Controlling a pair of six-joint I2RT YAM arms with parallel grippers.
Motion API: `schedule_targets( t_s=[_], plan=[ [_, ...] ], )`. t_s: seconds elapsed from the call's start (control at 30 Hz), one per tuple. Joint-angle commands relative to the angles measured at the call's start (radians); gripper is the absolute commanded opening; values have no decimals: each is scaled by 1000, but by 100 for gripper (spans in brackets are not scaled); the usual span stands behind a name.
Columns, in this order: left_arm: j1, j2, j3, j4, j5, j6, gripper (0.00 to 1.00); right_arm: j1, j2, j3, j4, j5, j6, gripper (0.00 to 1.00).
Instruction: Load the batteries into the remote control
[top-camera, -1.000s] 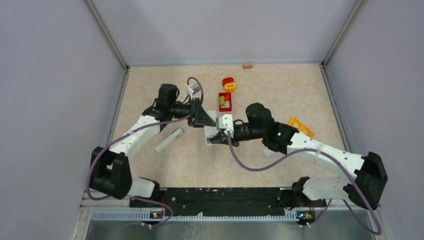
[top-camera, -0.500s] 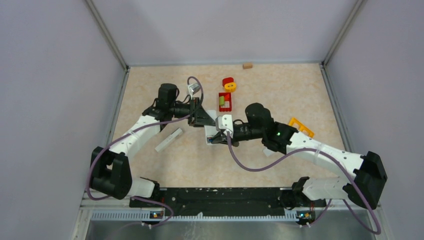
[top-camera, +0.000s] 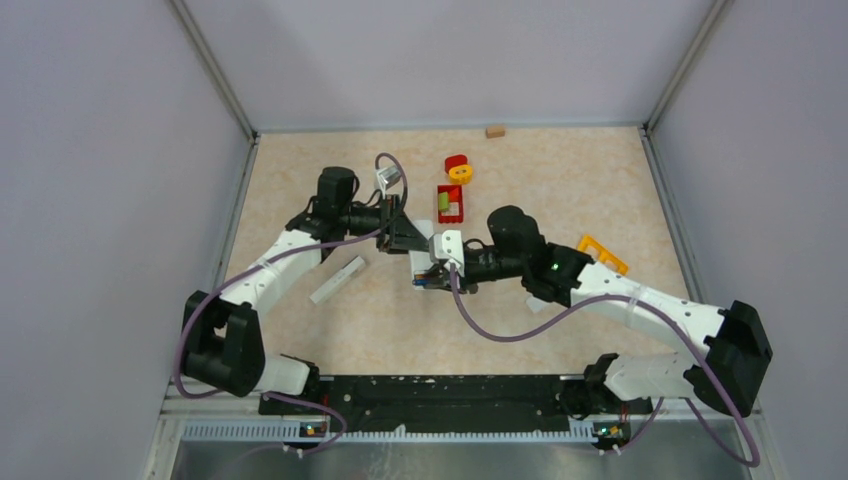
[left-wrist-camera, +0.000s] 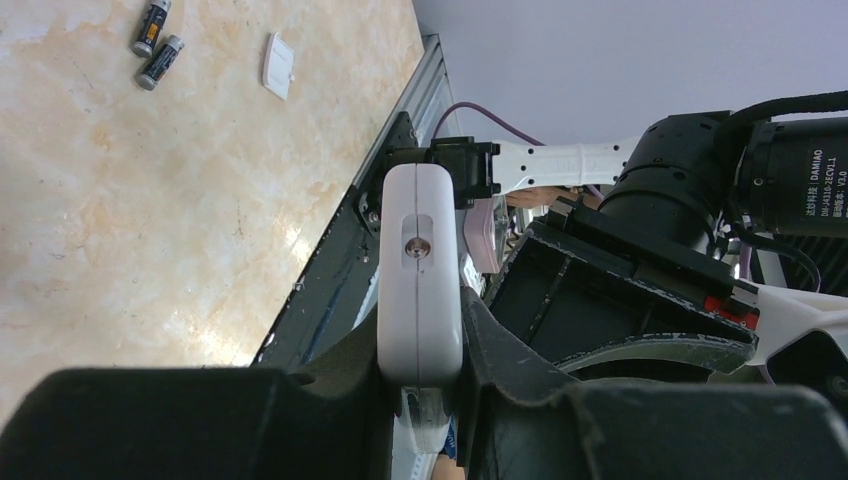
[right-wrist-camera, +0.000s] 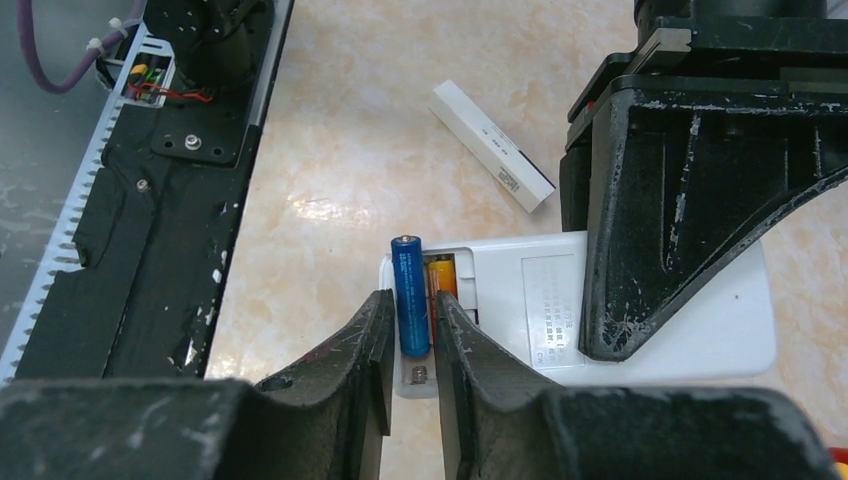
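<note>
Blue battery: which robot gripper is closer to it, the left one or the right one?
Right. The blue battery sits between the right gripper's fingers, at the remote's open end. The left gripper clamps the remote farther along, away from the battery.

Landmark: remote control, mid table.
White box left of it, apart.
Tray just behind it; block far behind, at table's back edge.
Frame well right.
Battery over bay at its near end, between fingers of right gripper.
Left gripper on its far end.
</note>
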Motion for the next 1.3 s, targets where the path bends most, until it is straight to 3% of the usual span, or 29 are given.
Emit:
schedule_targets(
  t_s=[0.0, 0.27, 0.4, 0.6, 0.7, 0.83, 0.93, 1.07, 1.27],
  plan=[
    [5, 4, 28, 39, 29, 2, 0, 12, 3, 66, -53, 5, -29, 23],
    [5, 12, 34, 18, 16, 21, 0, 11, -14, 98, -67, -3, 28, 27],
    [5, 19, 35, 16, 3, 24, 0, 12, -54, 124, -60, 25, 177, 55],
    [5, 29, 40, 15, -12, 26, 0, 11, -87, 197, -143, 129, 412, 64],
    [6, 30, 43, 12, -31, 27, 0, 11, -108, 181, -127, 161, 609, 71],
    [6, 28, 47, 7, -50, 27, 0, 7, -106, 172, -206, 411, 896, 86],
    [7, 24, 49, 8, -57, 29, 0, 0, -92, 157, -288, 515, 1071, 88],
    [6, 22, 49, 9, -54, 30, 0, 1, -133, 40, -165, 523, 1215, 93],
    [6, 17, 50, 9, -48, 28, 0, 0, -90, -16, -29, 456, 1290, 96]
  ],
)
